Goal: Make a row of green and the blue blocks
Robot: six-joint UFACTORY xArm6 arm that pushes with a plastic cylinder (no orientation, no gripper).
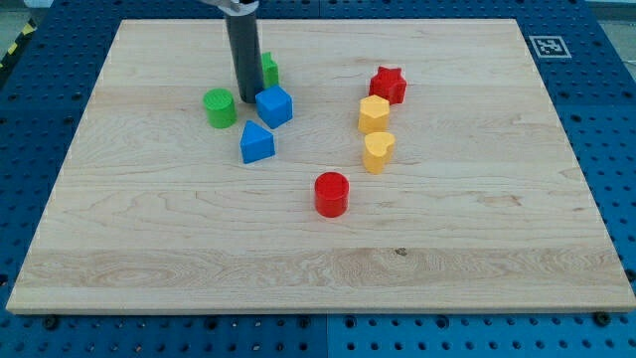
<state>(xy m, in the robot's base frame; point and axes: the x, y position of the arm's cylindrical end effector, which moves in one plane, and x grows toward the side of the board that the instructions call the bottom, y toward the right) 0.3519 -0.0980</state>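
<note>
My tip [246,98] is at the upper left of the board, between the green cylinder [220,107] on its left and the blue cube [274,105] on its right, touching or nearly touching the cube's left side. A second green block [269,69] stands just behind the rod, partly hidden, its shape unclear. A blue triangular block [256,143] lies just below the cube.
A red star [389,85], a yellow hexagon [374,114] and a yellow heart [378,151] stand in a column right of centre. A red cylinder [331,194] sits near the middle. The wooden board [477,259] lies on a blue perforated table.
</note>
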